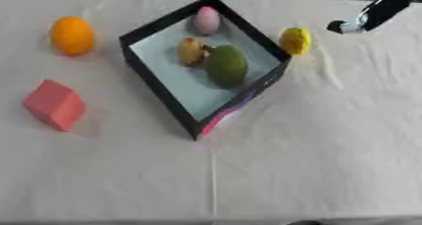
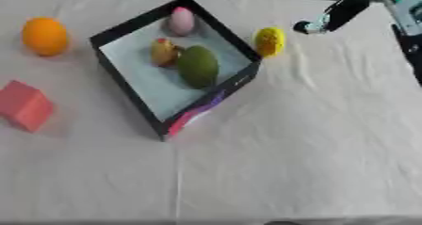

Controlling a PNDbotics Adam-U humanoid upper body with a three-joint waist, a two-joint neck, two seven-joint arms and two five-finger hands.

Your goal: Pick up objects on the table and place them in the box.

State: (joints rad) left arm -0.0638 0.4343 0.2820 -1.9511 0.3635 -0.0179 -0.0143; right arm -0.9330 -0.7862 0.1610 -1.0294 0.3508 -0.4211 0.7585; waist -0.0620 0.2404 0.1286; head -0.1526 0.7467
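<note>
White cloth-covered surface (image 1: 329, 148), wrinkled, with a seam running toward the near edge.

Box (image 1: 157, 85): black walls, pale floor, set cornerwise, coloured print on its near right wall. Inside it three things: a pink egg-shaped piece (image 1: 206, 20) in the far corner; a green oval fruit (image 1: 226, 65) near the middle; a small yellow-brown piece (image 1: 191, 51) just beside the green one on its left, the two apparently touching.

Outside the box: a yellow fruit (image 1: 295, 40) just beside the right-hand wall, on the cloth. An orange (image 1: 72, 35) well to the left of the box. A red block (image 1: 54, 104) nearer the front left, apart from both box and orange.

Right hand (image 2: 317, 25): comes in from the upper right corner, black with a pale band behind a black tip, held over the cloth to the right of the yellow fruit, not touching it. Its fingers are spread.

Left hand: not seen in either view.
</note>
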